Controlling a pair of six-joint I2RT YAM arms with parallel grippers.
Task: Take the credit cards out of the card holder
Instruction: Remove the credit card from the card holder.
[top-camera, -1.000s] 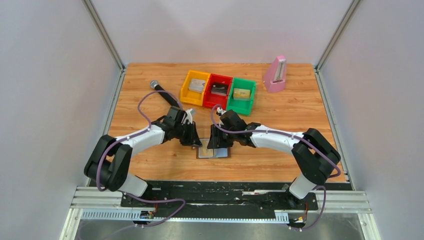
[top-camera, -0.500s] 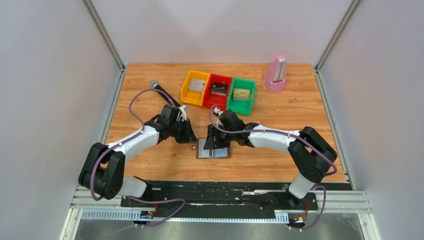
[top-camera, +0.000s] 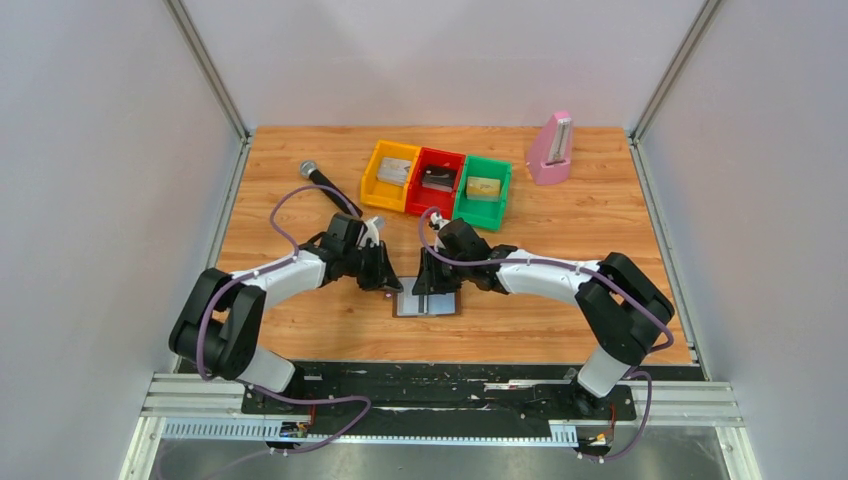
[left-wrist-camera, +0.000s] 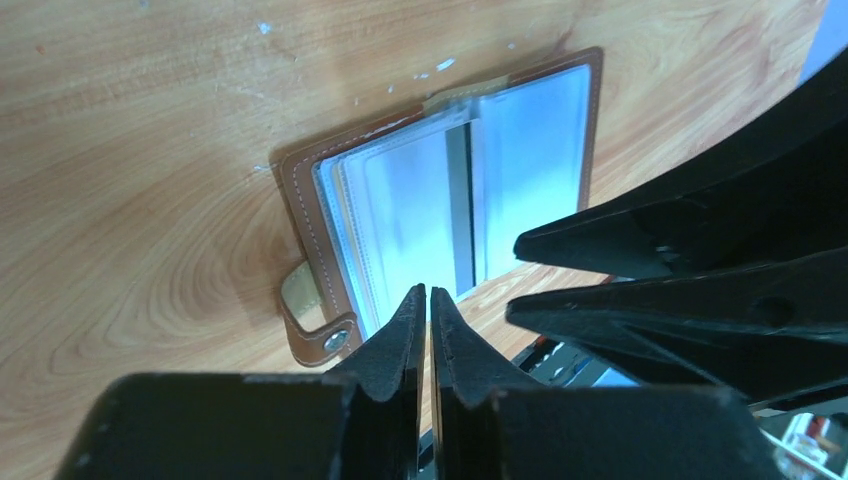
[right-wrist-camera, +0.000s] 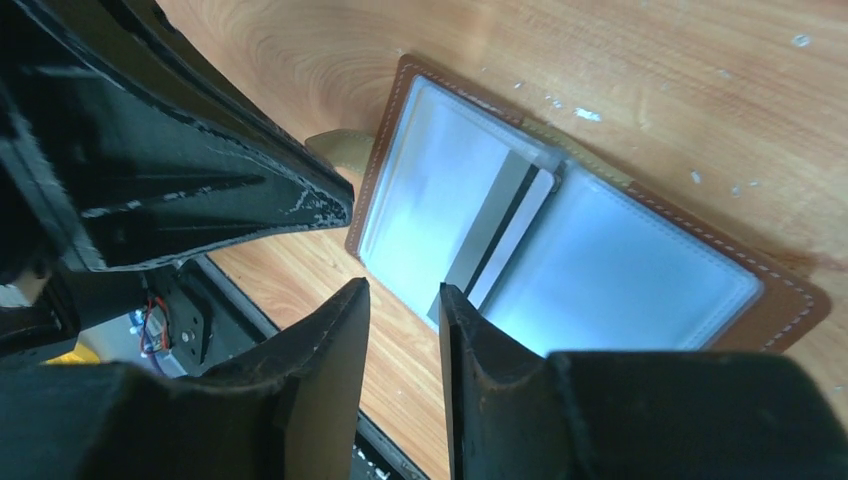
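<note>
Brown card holder (left-wrist-camera: 400, 205) lies open beneath left gripper (left-wrist-camera: 428, 292), right gripper (right-wrist-camera: 402, 290).

top view: card holder (top-camera: 440, 306) far part was hidden under right gripper (top-camera: 426, 289); contents of bins (top-camera: 436, 196) were too small to identify; card (right-wrist-camera: 497, 232) print blurred.

**The count: one holder, three bins, two grippers**

One card holder (top-camera: 427, 303) down at 6 o'clock, two silvery panels (right-wrist-camera: 430, 190) inside it, and one card (right-wrist-camera: 497, 240) showing at the fold. Up at 12 o'clock, three bins in a row: one yellow bin (top-camera: 389, 176), one red bin (top-camera: 436, 181), one green bin (top-camera: 483, 190) — each with something flat inside, number unclear. One pink metronome (top-camera: 551, 148) at 1 o'clock, one microphone (top-camera: 325, 184) at 11. Two grippers — the left gripper (top-camera: 390, 289) and the right gripper (top-camera: 425, 288).
</note>
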